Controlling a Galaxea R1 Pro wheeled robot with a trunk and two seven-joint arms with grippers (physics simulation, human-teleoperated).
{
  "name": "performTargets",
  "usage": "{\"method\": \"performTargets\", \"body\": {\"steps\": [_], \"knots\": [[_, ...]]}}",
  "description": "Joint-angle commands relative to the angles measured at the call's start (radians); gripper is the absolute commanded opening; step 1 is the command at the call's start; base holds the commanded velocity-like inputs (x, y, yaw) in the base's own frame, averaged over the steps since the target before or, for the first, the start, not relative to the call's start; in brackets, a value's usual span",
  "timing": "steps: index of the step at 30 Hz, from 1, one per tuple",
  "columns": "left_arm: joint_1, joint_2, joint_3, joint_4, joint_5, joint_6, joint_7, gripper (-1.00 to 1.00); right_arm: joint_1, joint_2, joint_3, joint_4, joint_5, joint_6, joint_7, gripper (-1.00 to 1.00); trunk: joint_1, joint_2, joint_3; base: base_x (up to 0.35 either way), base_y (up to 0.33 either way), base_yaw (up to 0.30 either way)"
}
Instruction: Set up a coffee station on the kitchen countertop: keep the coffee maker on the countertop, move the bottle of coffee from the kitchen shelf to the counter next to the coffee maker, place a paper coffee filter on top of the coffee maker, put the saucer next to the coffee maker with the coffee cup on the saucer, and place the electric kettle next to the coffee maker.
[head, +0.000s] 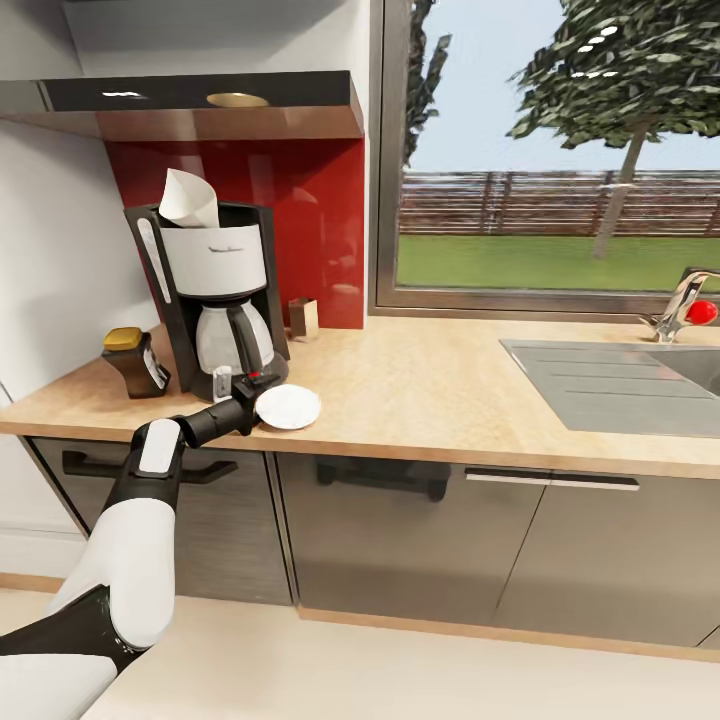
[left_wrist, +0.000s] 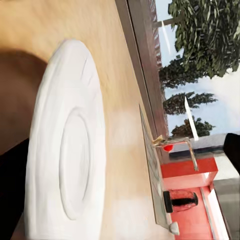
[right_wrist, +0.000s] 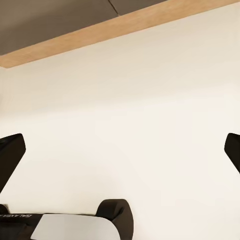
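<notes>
Head view: the left gripper reaches over the countertop and meets the near-left rim of the one saucer; whether it pinches the rim cannot be told. The saucer lies flat at 4 o'clock from the one coffee maker. One paper filter sits on top. One coffee bottle stands at 9 o'clock.

Left wrist view: saucer close up; one faucet beyond.

Right wrist view: right gripper fingertips spread wide, empty, above the floor.
</notes>
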Motion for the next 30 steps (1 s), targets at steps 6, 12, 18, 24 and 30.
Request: {"method": "performTargets", "body": {"steps": [6, 12, 18, 24, 30], "knots": [[0.0, -0.001, 0.006, 0.013, -0.061, -0.003, -0.008, 1.0, -0.001, 0.0, -0.004, 0.001, 0.005, -0.003, 0.003, 1.0, 0.0, 0.0, -0.001, 0.0, 0.0, 0.0], [0.0, -0.001, 0.008, 0.013, -0.06, -0.003, -0.008, 1.0, -0.001, 0.0, -0.004, 0.002, 0.005, -0.003, 0.003, 1.0, 0.0, 0.0, -0.001, 0.0, 0.0, 0.0], [0.0, -0.001, 0.009, 0.013, -0.06, -0.003, -0.008, 1.0, -0.001, 0.0, -0.004, 0.001, 0.005, -0.003, 0.004, 1.0, 0.0, 0.0, -0.001, -0.073, 0.072, 0.0], [0.0, -0.001, 0.01, 0.011, -0.06, -0.003, -0.008, 1.0, -0.001, 0.0, -0.004, 0.001, 0.005, -0.003, 0.004, 1.0, 0.0, 0.0, -0.001, -0.008, 0.114, 0.0], [0.0, -0.001, 0.01, 0.01, -0.06, -0.003, -0.009, 1.0, -0.001, 0.0, -0.004, 0.001, 0.005, -0.003, 0.004, 1.0, 0.0, 0.0, -0.001, 0.0, 0.063, 0.0]]}}
